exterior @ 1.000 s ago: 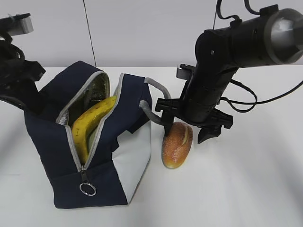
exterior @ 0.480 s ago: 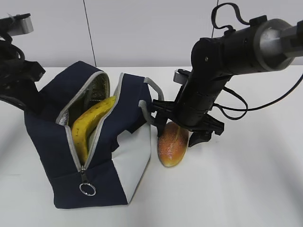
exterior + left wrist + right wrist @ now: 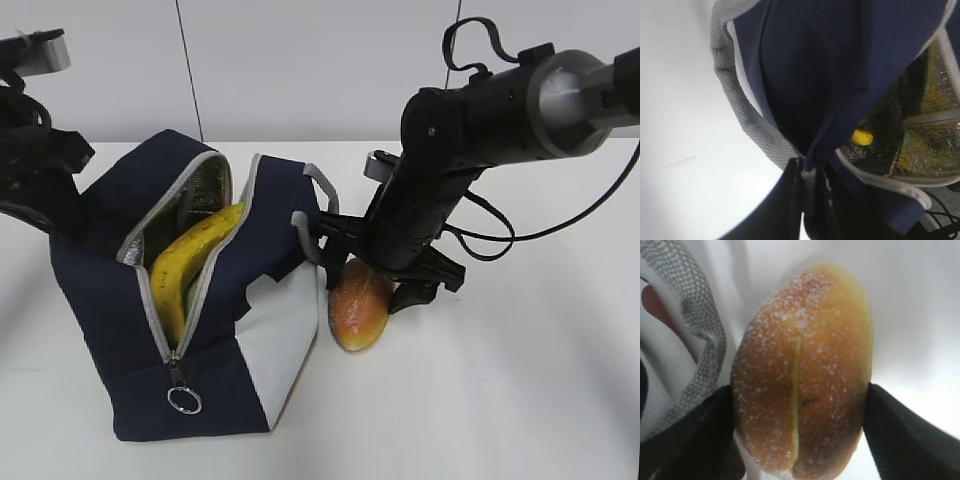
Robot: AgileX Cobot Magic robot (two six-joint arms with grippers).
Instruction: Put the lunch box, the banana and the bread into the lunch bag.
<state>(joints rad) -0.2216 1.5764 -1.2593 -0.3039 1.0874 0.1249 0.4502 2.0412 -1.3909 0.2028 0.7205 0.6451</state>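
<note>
Beside the lunch bag (image 3: 260,330) on the white desk (image 3: 520,380) we see the bread (image 3: 358,305). Our right gripper (image 3: 378,283) bends down over it, jaws wide, one on each side; our right wrist view shows them at the crust, gripping not clear. The banana (image 3: 190,265) lies inside the open bag. Our left wrist view shows our left gripper (image 3: 812,192) pinched shut on the bag's edge by a grey strap (image 3: 747,120).
</note>
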